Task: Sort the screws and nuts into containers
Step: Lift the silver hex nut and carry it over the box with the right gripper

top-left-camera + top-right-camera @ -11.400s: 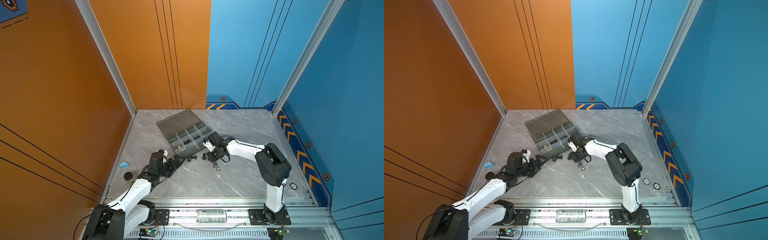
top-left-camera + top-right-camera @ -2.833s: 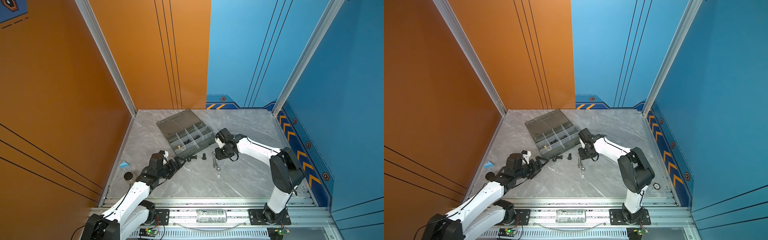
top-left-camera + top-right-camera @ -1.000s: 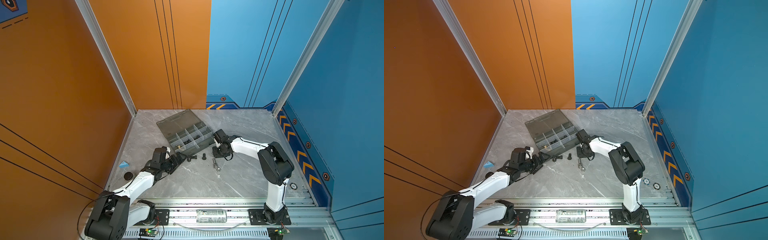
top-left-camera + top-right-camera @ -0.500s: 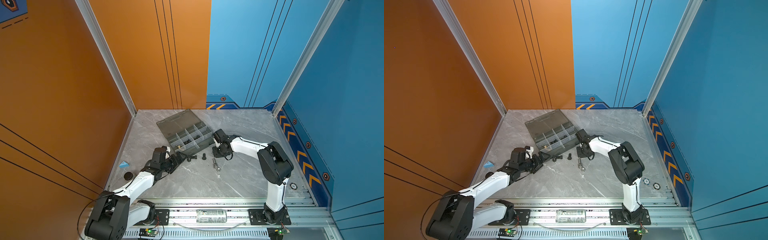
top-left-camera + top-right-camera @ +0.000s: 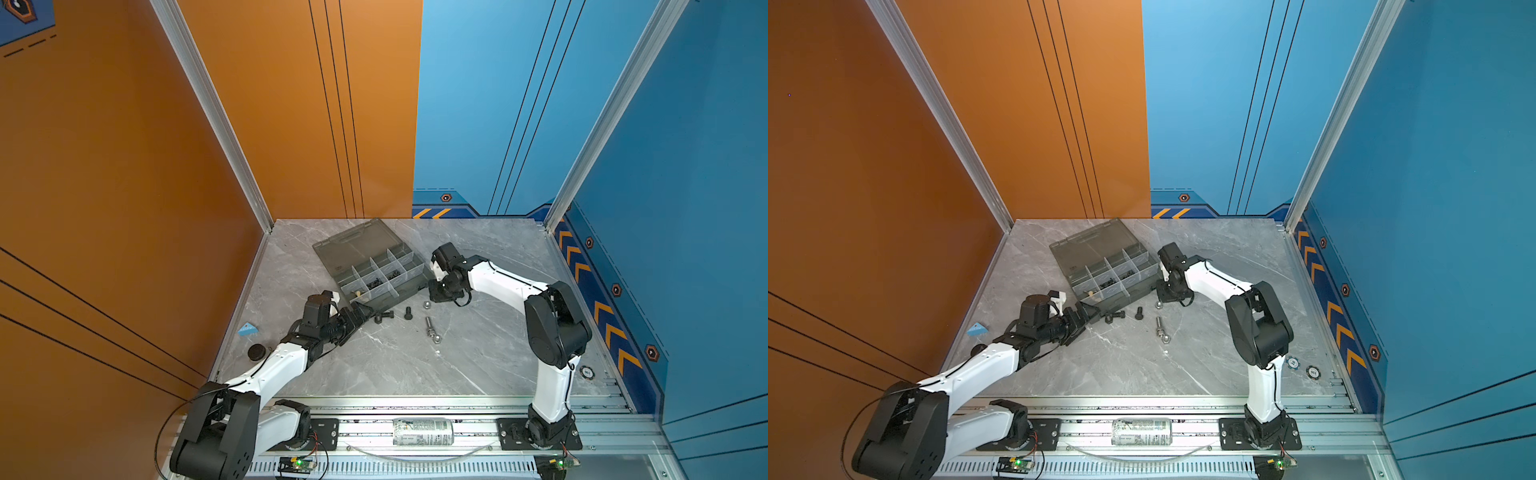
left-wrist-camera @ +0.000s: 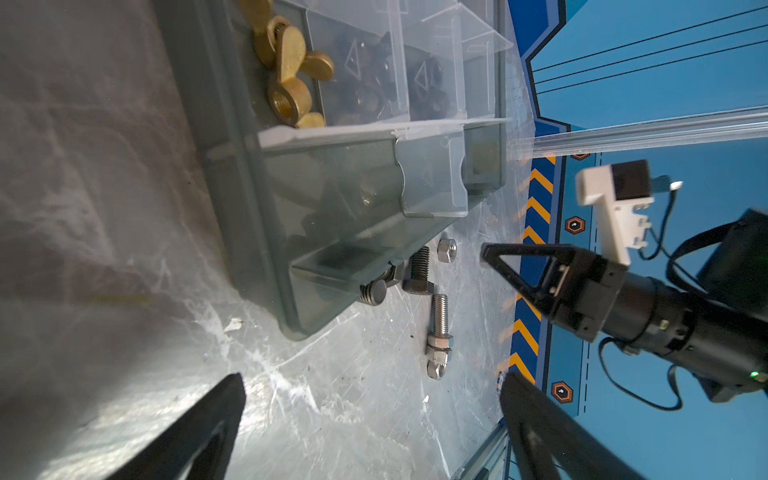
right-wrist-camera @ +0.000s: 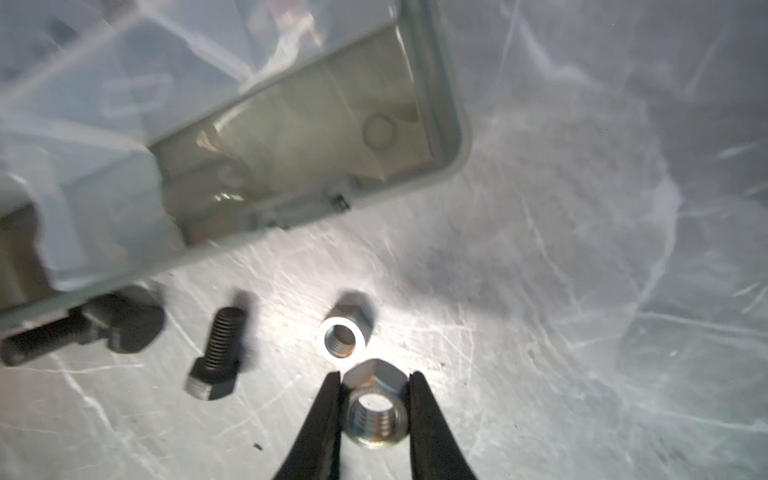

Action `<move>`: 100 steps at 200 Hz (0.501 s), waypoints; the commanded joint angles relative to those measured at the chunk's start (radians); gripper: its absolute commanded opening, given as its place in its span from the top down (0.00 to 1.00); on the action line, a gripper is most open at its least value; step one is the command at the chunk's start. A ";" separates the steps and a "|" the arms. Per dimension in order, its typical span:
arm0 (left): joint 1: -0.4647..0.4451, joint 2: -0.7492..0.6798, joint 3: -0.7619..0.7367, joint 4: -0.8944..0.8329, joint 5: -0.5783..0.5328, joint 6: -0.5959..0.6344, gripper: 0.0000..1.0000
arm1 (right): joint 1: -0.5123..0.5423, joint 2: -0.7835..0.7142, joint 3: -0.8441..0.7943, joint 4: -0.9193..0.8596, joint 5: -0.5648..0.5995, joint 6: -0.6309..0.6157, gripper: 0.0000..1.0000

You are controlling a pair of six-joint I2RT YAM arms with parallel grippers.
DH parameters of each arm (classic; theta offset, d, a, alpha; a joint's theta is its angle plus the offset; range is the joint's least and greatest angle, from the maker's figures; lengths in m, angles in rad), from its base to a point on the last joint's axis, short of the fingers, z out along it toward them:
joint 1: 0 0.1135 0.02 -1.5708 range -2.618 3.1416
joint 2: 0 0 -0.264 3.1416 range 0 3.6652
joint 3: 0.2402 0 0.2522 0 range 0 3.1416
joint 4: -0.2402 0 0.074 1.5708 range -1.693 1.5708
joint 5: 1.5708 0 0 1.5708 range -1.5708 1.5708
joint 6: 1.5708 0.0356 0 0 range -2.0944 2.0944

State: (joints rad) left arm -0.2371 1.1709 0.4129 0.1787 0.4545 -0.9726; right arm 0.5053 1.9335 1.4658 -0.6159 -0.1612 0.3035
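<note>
My right gripper (image 7: pixel 376 390) is shut on a shiny silver nut (image 7: pixel 376 415), just above the table beside the organizer box (image 5: pixel 353 249). A second silver nut (image 7: pixel 341 336) lies just ahead of it. Two black screws (image 7: pixel 216 353) (image 5: pixel 383 317) lie by the box's front edge. A long silver screw (image 5: pixel 430 326) with a nut (image 5: pixel 436 338) at its end lies nearer the front. In both top views my right gripper (image 5: pixel 436 291) (image 5: pixel 1165 296) is at the box's near right corner. My left gripper (image 6: pixel 370 415) is open and empty, near the box's front corner (image 5: pixel 361 311).
The box's containers hold brass wing nuts (image 6: pixel 286 62) and black nuts (image 5: pixel 376 282); its lid lies open behind. A dark round cap (image 5: pixel 256 352) and a blue triangle (image 5: pixel 248 329) sit by the left wall. A can (image 5: pixel 423 426) lies on the front rail.
The right gripper's jaws are still shut on the silver nut beside the box corner. The left arm had stretched toward the box earlier and holds still now.
</note>
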 commanded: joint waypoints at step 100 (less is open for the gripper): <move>0.007 -0.043 -0.036 0.047 0.038 0.015 0.02 | -0.011 0.304 0.526 0.056 0.081 -0.052 0.96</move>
State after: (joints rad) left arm -0.2337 1.1473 0.3927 0.2203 0.4690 -0.9661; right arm 0.4953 2.1765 1.9308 -0.5823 -0.1261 0.2649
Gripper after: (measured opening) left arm 0.976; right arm 0.255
